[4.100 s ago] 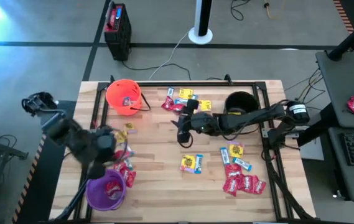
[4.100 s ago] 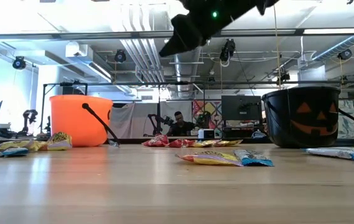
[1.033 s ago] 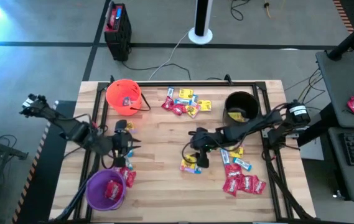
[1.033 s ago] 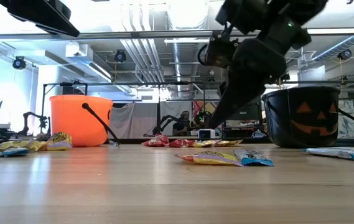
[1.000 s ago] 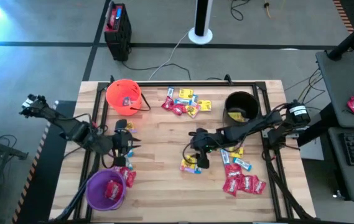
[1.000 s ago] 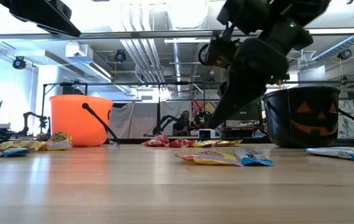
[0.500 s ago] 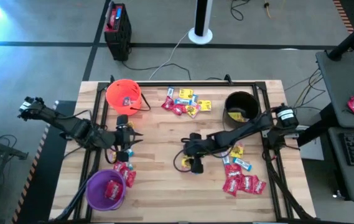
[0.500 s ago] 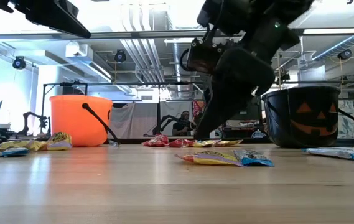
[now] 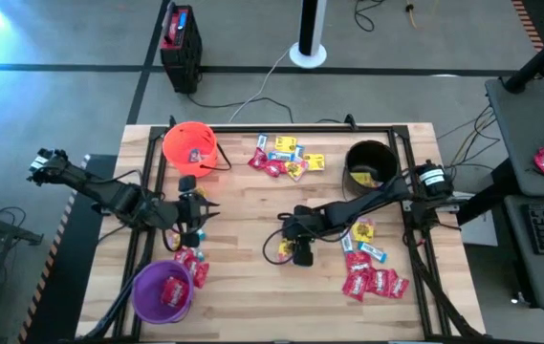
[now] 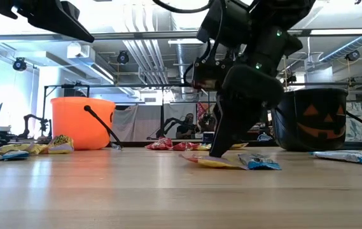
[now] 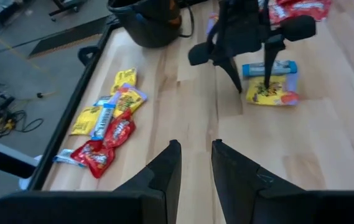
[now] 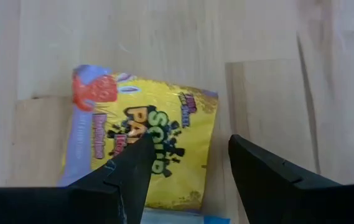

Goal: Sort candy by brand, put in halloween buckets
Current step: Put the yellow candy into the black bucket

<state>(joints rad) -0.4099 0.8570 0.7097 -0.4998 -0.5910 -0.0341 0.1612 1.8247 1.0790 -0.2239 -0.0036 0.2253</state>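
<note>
1. candy is the subject: a yellow packet (image 12: 144,152) lies flat on the table (image 9: 243,287) directly under my right gripper (image 9: 299,253), with a blue-and-white packet (image 10: 261,163) touching its near edge.
2. right gripper state: the jaws stand open, a clear gap between them, and they hold nothing. in the right wrist view one finger is over the packet's printed face and the other is over bare wood just past its edge.
3. governing relation: the packet is offset toward one jaw and is not centred in the gap. its long axis runs roughly from jaw to jaw, so the longer side is what the jaws would span. in my judgement a small sideways shift is needed before closing.
4. in the low view the fingertips are at or just above the packet; i cannot tell whether they touch it.
5. left gripper (image 11: 192,163): held above the table near the red packets (image 9: 191,266), well apart from the yellow packet. its jaws are parted by a narrow slot and are empty. the right arm is plainly the nearer one.
6. black bucket (image 9: 369,162) lies behind my right wrist, along the arm.
7. hidden or unclear: the packet's near end is covered by my own fingers; the brand print is only partly legible.
</note>
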